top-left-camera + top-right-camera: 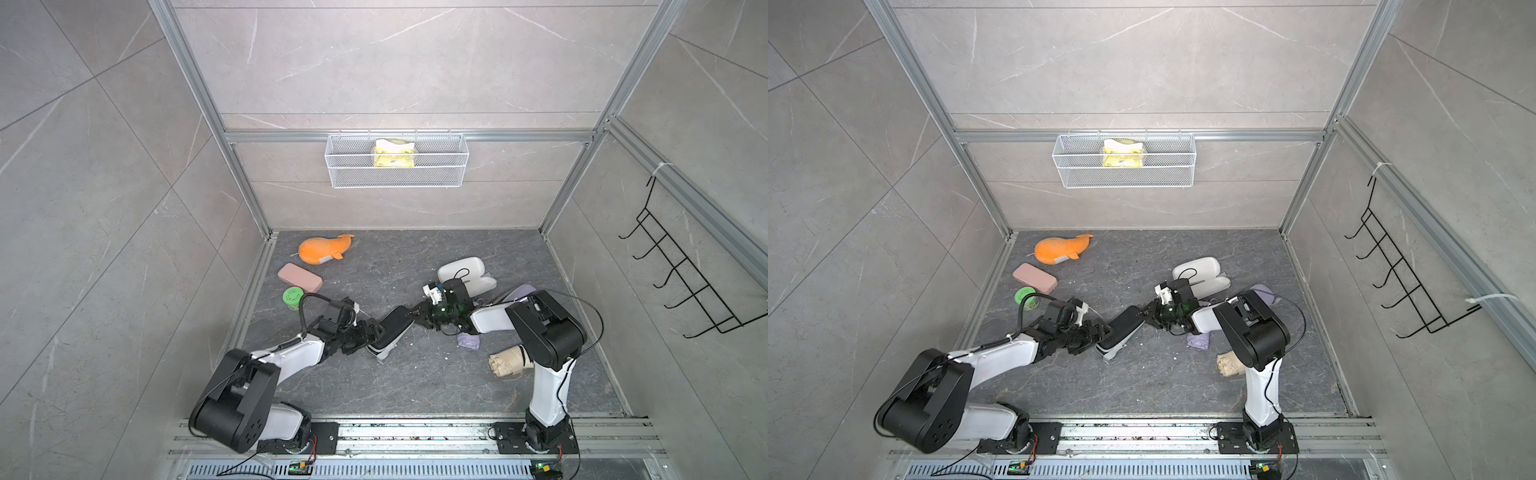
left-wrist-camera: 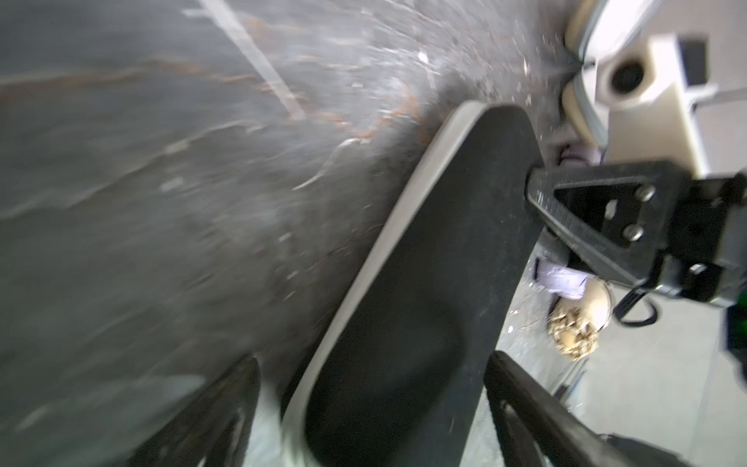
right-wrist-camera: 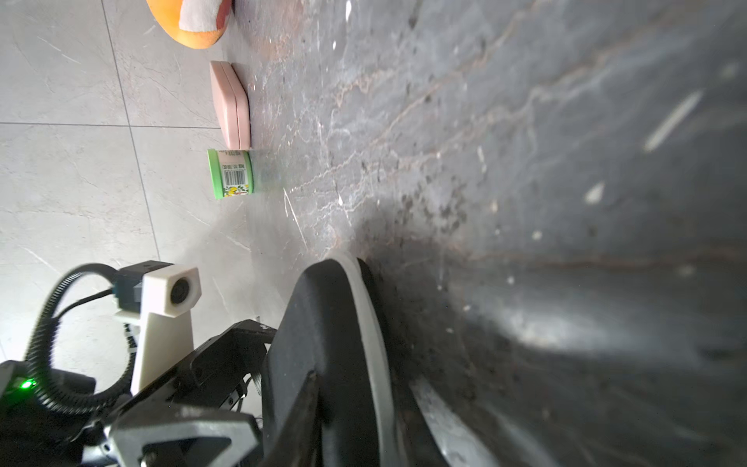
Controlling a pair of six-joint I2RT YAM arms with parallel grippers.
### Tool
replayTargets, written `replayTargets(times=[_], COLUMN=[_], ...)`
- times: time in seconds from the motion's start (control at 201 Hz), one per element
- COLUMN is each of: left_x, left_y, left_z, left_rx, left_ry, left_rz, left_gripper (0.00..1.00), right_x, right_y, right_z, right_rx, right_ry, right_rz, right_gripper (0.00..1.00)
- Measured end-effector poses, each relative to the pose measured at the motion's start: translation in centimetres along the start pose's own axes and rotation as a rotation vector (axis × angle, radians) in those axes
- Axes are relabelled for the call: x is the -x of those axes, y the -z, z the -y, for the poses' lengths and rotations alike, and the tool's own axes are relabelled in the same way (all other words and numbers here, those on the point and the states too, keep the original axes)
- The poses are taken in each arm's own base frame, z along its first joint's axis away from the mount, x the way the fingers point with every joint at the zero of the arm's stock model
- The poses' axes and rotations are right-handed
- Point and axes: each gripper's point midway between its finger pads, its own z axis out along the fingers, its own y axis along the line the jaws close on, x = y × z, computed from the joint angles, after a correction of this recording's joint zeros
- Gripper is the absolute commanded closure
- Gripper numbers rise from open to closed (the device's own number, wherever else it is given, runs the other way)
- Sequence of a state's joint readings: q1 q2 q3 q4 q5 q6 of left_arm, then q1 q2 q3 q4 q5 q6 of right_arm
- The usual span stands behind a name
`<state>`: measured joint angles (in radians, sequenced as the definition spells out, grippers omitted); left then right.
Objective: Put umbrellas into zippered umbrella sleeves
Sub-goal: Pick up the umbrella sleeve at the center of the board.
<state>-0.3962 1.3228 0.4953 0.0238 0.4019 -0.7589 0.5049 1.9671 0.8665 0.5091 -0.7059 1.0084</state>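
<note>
The black sleeve (image 1: 392, 328) lies aslant at the centre of the dark counter (image 1: 374, 386) in both top views, its grey zip edge showing. The left claw (image 1: 375, 334) straddles its lower end, spread wide; the right claw (image 1: 417, 316) meets its upper end, drawn narrow, one finger (image 2: 541, 192) on the shell, a grip impossible to confirm. To the right lie a lavender umbrella (image 1: 468, 341) and a beige umbrella (image 1: 505, 360); a cream sleeve (image 1: 478, 264) sits open above
</note>
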Motion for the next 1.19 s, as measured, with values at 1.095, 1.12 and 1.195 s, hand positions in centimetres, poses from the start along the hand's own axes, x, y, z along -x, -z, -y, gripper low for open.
replayTargets(times=[1.095,1.12,1.195], left_x=[0.0,0.0,0.5], left_y=[-1.6,-1.7,-1.8], left_z=[0.6,0.6,0.8], left_rx=[-0.222,-0.220,-0.239], left_ry=[0.410,0.402,0.392], left_rz=[0.173,0.174,0.187], left_gripper=[0.50,0.55,0.66], right_x=[-0.8,-0.8,-0.6], right_y=[-0.4,-0.4,-0.2], right_z=[-0.1,-0.1,0.2], right_rx=[0.046,0.045,0.039], right_ry=[-0.256,-0.253,-0.251], right_rz=[0.143,0.144,0.161], right_gripper=[0.85,0.83,0.76])
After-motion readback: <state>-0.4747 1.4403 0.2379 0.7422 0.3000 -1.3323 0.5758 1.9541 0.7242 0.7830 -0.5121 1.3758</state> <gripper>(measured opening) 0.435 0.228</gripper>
